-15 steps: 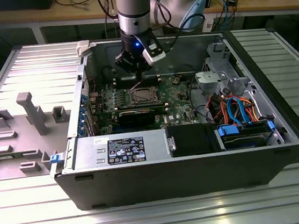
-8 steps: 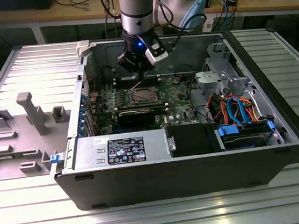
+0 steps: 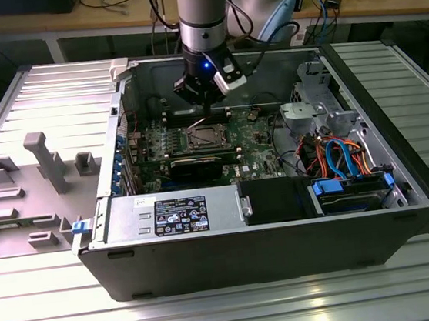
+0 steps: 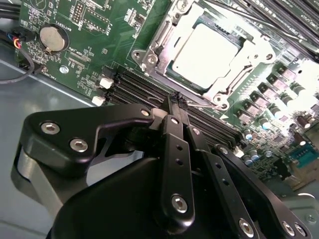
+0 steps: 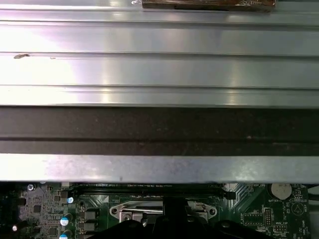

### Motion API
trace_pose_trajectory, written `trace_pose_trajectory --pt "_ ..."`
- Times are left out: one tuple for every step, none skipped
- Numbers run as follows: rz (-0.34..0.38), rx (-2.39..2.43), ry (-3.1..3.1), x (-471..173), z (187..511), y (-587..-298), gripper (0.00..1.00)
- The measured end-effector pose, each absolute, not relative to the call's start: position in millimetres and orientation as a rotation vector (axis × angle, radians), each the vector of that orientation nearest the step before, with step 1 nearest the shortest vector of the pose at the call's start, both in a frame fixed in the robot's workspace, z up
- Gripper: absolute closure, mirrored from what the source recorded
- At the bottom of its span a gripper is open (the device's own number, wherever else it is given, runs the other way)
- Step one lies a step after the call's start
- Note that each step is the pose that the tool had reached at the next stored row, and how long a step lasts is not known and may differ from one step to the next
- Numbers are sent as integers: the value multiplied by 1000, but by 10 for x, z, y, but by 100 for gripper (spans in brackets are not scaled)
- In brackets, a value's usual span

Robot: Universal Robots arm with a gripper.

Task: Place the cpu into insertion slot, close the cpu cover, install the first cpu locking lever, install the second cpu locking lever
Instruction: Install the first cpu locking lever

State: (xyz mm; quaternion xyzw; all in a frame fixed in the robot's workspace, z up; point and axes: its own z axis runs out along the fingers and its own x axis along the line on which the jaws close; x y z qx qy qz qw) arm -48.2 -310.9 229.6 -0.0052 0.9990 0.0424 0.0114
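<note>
In the second wrist view the cpu (image 4: 204, 50) lies flat in the insertion slot (image 4: 148, 60), its silver top showing through the cutout of the cpu cover (image 4: 160, 42), which lies down around it. My gripper (image 4: 178, 99) is shut, with its black fingertips pressed together at the socket's edge beside a thin wire locking lever (image 4: 202, 99). Whether the tips touch the lever I cannot tell. In the exterior view the gripper (image 3: 207, 113) hangs just behind the insertion slot (image 3: 203, 137) on the green board (image 3: 252, 137).
The open computer case (image 3: 270, 243) lies on a ribbed metal table (image 3: 232, 313). Long black memory slots (image 4: 134, 89) run next to the socket. A power supply (image 3: 170, 212), a drive bay (image 3: 354, 191) and coloured cables (image 3: 338, 154) fill the case's front and right. Grey fixtures (image 3: 44, 160) stand at the exterior view's left.
</note>
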Motion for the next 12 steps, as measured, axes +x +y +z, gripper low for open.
trace_pose_trajectory --pt "132 -16 3116 -471 2285 -3108 89" --pt "132 -16 3116 -457 2268 -3109 89" --pt "132 -16 3116 -451 2261 -3109 89" --pt "132 -16 3116 -445 2254 -3109 89" --pt "132 -16 3116 -440 2246 -3109 89" --pt "132 -16 3116 -436 2238 -3108 89" --pt "132 -16 3116 -431 2227 -3108 89" --pt "132 -16 3116 -430 2222 -3109 89" --pt "132 -16 3116 -429 2221 -3109 89" --pt "132 -16 3116 -429 2221 -3109 89" --pt "132 -16 3116 -428 2217 -3109 89" --pt "132 -16 3116 -428 2214 -3109 89"
